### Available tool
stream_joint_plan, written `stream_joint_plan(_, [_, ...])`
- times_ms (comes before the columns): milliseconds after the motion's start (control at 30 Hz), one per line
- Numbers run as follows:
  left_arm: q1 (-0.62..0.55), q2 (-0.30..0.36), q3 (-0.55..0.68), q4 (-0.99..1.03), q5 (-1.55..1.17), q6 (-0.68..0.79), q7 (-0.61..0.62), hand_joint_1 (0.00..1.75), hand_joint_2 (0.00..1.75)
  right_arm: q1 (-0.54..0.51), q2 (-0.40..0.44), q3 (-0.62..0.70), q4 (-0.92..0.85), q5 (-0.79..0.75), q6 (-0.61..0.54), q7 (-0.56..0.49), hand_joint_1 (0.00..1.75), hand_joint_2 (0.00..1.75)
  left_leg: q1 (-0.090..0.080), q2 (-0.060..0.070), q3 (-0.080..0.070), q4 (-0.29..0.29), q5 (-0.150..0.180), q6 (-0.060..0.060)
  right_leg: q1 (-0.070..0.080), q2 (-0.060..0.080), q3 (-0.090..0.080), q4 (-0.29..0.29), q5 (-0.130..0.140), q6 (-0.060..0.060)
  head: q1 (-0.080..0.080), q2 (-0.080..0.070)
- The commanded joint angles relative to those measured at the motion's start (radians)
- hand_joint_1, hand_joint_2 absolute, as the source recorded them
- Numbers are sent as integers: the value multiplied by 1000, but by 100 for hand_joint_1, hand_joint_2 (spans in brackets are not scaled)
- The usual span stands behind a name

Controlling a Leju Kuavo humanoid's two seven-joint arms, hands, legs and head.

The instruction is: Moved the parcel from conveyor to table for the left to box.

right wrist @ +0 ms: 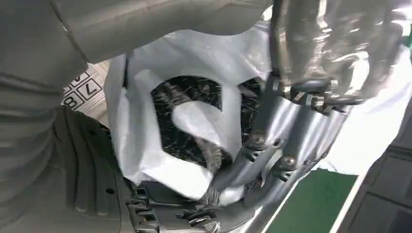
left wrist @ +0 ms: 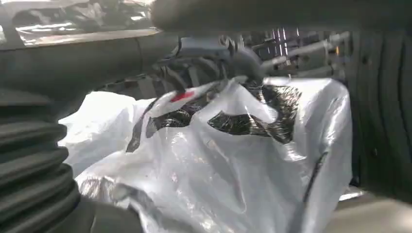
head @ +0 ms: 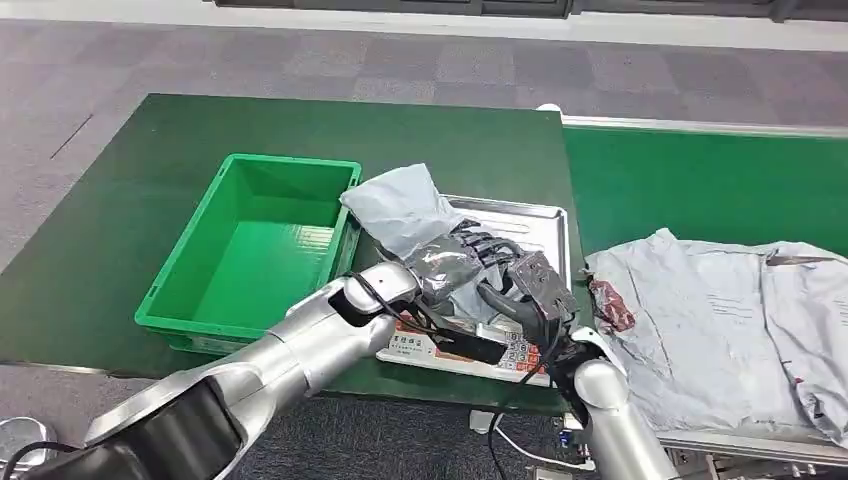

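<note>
Parcel [head: 400,208], grey crumpled poly bag, is held up over the scale [head: 520,222] on the green table [head: 300,130], just right of the green bin [head: 250,250]. Left hand [head: 440,265] grips it from the side, fingers wrapped. Right hand [head: 535,285] touches it too; can't tell whether it grips. More grey bags [head: 720,320] lie on the conveyor [head: 700,190].

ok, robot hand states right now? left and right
Left robot hand: holding the grey parcel over the scale tray.
Right robot hand: at the same parcel; grip cannot be told.
</note>
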Motion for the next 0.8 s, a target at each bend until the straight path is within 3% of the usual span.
stream_joint_plan(33, [-35, 11, -12, 45, -1, -12, -9, 175, 175, -26, -6, 25, 36, -13, -9, -1, 0, 175, 1, 4, 2, -2, 0, 0, 1, 3, 1, -3, 1, -1, 0, 0])
stream_joint_plan(633, [-34, 16, -6, 45, 4, -17, -22, 175, 175, -33, -26, 18, 23, -20, -28, -4, 0, 175, 0, 2, 1, 0, 0, 0, 1, 2, 0, -1, 0, -1, 0, 0])
stream_joint_plan(800, [-33, 27, 0, 44, 4, -12, -20, 175, 175, 3, -46, -24, -97, -33, -72, -17, 0, 175, 1, 2, 1, -1, 0, 0, 1, 2, 1, -1, 0, -1, 0, 0])
